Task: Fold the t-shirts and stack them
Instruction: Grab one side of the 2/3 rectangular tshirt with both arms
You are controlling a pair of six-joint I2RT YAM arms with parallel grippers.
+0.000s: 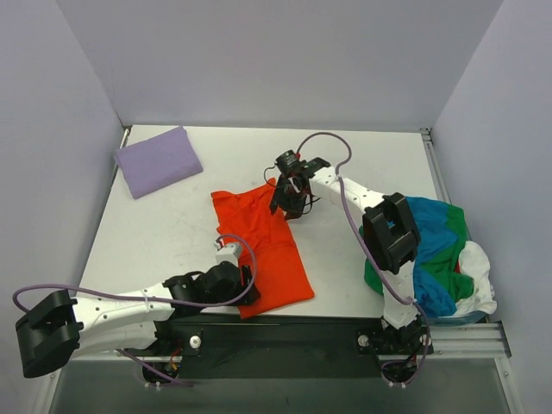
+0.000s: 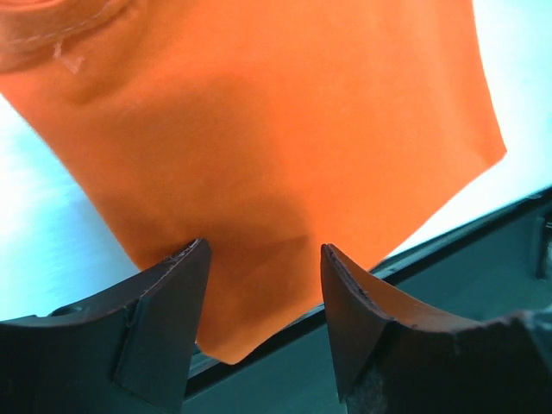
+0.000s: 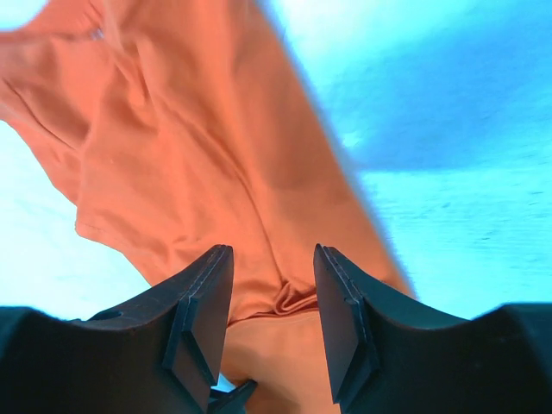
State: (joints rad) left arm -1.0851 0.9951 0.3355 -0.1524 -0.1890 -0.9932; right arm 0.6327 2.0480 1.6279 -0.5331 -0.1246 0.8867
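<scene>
The orange-red t-shirt (image 1: 263, 246) lies spread on the white table (image 1: 172, 224), from its middle to the near edge. My left gripper (image 1: 244, 285) is open over the shirt's near left corner (image 2: 259, 259), which hangs past the table edge. My right gripper (image 1: 289, 203) is open over the shirt's right side, a small fold (image 3: 297, 297) between its fingers. The lavender t-shirt (image 1: 158, 160) lies folded at the far left. The blue (image 1: 431, 259), green (image 1: 453, 226) and white (image 1: 479, 280) t-shirts lie heaped at the right edge.
A dark rail (image 1: 285, 332) runs along the near table edge between the arm bases. Grey walls close the far and side edges. The right arm's cable (image 1: 341, 151) loops above the table behind the right gripper.
</scene>
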